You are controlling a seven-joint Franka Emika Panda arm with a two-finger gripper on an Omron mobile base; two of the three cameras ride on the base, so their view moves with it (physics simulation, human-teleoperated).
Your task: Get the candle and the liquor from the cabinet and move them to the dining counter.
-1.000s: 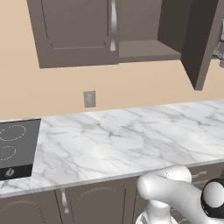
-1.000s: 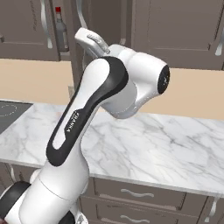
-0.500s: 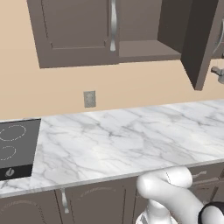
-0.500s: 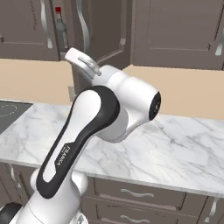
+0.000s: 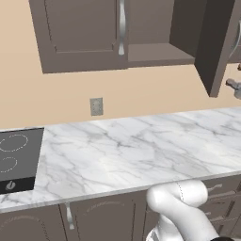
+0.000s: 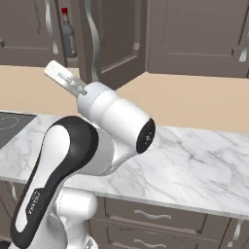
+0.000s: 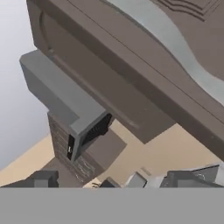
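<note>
While the cabinet door hangs open, you can see the liquor standing upright on the shelf inside, near the shelf's left edge, just behind the long silver handle. I cannot spot the candle, so look for it deeper on that shelf.

Your gripper looks wide open and holds nothing (only the dark tips peek up at the bottom of the hand view). It is up near the cabinet door, not yet at the bottle.

I think the bottle will feel a bit heavy for its size, and hard. It is glass, so it will be smooth and slippery, and it could break if it falls. Take it by the flat sides of the body, around the middle, not by the thin neck or the red cap. Squeeze firmly but gently.

I expect the candle to be light and a little soft. Hold it low, where it is widest.

Below you is the marble counter with the cooktop at its left edge.
</note>
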